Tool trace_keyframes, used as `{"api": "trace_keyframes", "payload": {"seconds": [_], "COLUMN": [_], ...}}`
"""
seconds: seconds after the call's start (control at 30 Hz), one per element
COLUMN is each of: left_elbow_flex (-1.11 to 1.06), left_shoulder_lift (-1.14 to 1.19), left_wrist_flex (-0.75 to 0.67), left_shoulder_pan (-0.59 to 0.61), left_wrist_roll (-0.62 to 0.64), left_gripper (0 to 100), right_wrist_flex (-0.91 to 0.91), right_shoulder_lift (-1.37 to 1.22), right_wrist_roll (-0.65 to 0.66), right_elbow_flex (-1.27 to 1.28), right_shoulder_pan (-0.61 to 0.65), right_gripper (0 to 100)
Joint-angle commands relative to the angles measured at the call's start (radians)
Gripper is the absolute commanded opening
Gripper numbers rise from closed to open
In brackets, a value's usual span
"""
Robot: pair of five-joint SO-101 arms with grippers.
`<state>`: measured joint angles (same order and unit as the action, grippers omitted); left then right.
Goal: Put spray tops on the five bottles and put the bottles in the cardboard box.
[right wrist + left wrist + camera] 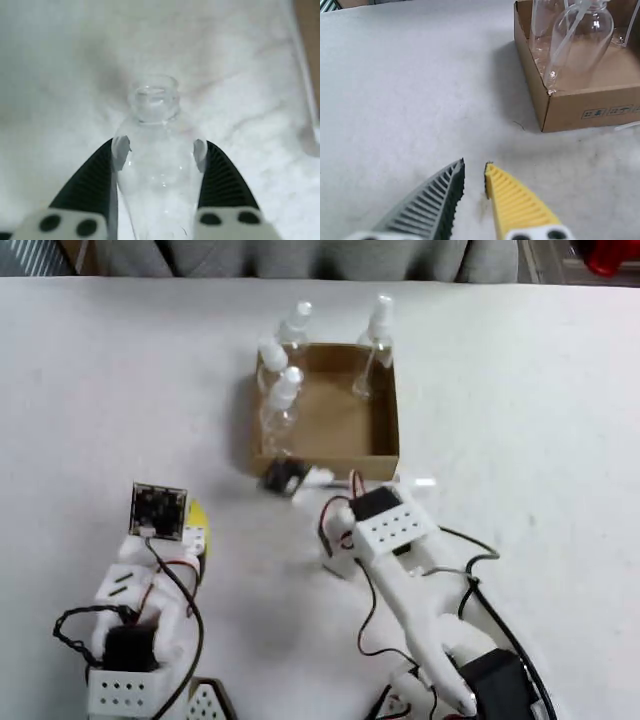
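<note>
print: a short row of small dark framed marks (609,111) | carrier: outer side wall of the cardboard box (570,107), low on the wall toward one corner, in the left wrist view | legibility: too small to read | elsewhere: nothing legible

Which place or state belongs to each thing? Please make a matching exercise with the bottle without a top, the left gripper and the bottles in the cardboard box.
Things:
1. bottle without a top
2. left gripper
3. four bottles in the cardboard box

Places or states:
A. holding nothing, over the bare table beside the box
B. spray tops already on
C. gripped between the black fingers of the right gripper

Pairs: 1-C, 2-A, 3-B
</note>
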<state>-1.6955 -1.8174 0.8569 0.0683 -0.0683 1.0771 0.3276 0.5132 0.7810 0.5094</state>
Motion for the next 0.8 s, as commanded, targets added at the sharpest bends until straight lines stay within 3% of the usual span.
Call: {"api": "trace_keyframes", "payload": {"seconds": [0.0, 0.1, 0.17, 0.5, 0.77], "left_elbow_flex": [0.003, 0.003, 0.003, 0.003, 0.003], "left_shoulder_lift": [-0.012, -0.012, -0.012, -0.012, -0.012], "left_wrist_flex": [0.003, 0.003, 0.003, 0.003, 0.002], "left_shoulder_pan": [0.007, 0.007, 0.007, 0.007, 0.007], "left_wrist_roll": [-0.008, -0.008, -0.008, -0.008, -0.008], "left_gripper": [2, 2, 2, 2, 2], "right_wrist_flex": [0.001, 0.001, 0.002, 0.050, -0.059], "right_shoulder_lift": [0.002, 0.002, 0.002, 0.010, 0.002], "right_wrist_roll": [-0.353, -0.476, -0.473, -0.229, -0.041], "right_elbow_flex": [-0.089, -0.094, -0.094, -0.100, -0.100], "right_shoulder_pan": [-0.015, -0.025, -0.058, -0.472, -0.851], "right_gripper": [3.5, 3.4, 3.3, 3.5, 3.8]}}
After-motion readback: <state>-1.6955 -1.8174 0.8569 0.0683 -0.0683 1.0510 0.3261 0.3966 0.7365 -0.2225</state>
